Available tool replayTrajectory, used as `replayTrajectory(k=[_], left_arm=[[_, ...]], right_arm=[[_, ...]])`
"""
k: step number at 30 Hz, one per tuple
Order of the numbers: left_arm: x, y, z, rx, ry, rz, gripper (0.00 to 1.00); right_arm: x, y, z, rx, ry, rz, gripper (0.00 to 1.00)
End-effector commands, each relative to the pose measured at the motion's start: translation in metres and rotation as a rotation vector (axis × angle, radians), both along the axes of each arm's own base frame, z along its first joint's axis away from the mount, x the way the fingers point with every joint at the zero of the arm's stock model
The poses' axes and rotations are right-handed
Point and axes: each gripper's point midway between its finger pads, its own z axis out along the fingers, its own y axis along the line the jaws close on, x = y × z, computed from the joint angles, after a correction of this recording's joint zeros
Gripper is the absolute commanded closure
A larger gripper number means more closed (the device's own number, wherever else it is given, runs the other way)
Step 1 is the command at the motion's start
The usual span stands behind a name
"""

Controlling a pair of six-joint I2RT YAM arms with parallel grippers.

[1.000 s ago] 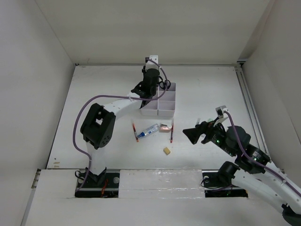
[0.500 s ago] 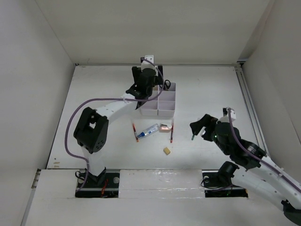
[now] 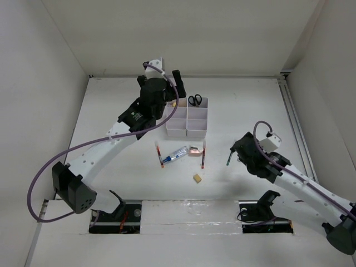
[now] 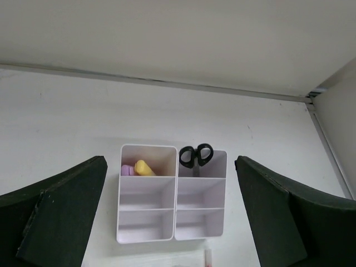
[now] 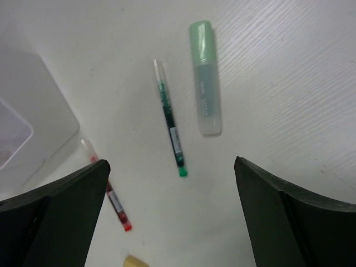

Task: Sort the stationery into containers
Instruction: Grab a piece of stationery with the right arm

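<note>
Low in the top view, the yellow eraser cube (image 3: 197,178) lies alone on the table (image 3: 111,122). Just above it a red pen (image 3: 160,156), the blue-white tube (image 3: 178,154) and a second red pen (image 3: 203,157) lie in a loose row. At the right, the right gripper (image 5: 171,162) has turned down toward the table since a second ago. Its fingers are spread wide with nothing between them, over a green pen (image 5: 171,127) and a green highlighter (image 5: 204,78) (probably the next pick). Higher in the frame, the left gripper (image 4: 171,164), also spread and empty, has pulled back from above the organizer (image 3: 178,132). The black-handled scissors (image 4: 196,155) and the pink and yellow highlighters (image 4: 139,167) stand in its two upper compartments, so that drop looks finished. Most pieces are not yet sorted.
</note>
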Motion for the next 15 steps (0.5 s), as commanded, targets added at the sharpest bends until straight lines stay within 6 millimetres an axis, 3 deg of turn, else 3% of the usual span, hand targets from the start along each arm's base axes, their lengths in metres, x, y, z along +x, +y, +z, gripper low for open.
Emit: replayTrajectory(k=[1, 6, 8, 15], left_arm=[[-0.018, 0.008, -0.007, -0.017, 0.052, -0.028, 0.0], [-0.028, 0.002, -0.024, -0.004, 0.09, -0.088, 0.0], [-0.03, -0.002, -0.031, -0.003, 0.101, -0.113, 0.0], [-0.033, -0.008, -0.037, -0.003, 0.117, -0.152, 0.0]], right_arm=[[0.014, -0.021, -0.006, -0.021, 0.008, -0.136, 0.0], [0.038, -0.024, -0.018, -0.103, 0.11, -0.01, 0.0], [0.056, -0.02, -0.017, -0.046, 0.09, 0.01, 0.0], [0.067, -0.027, -0.051, -0.08, 0.181, 0.055, 0.0]])
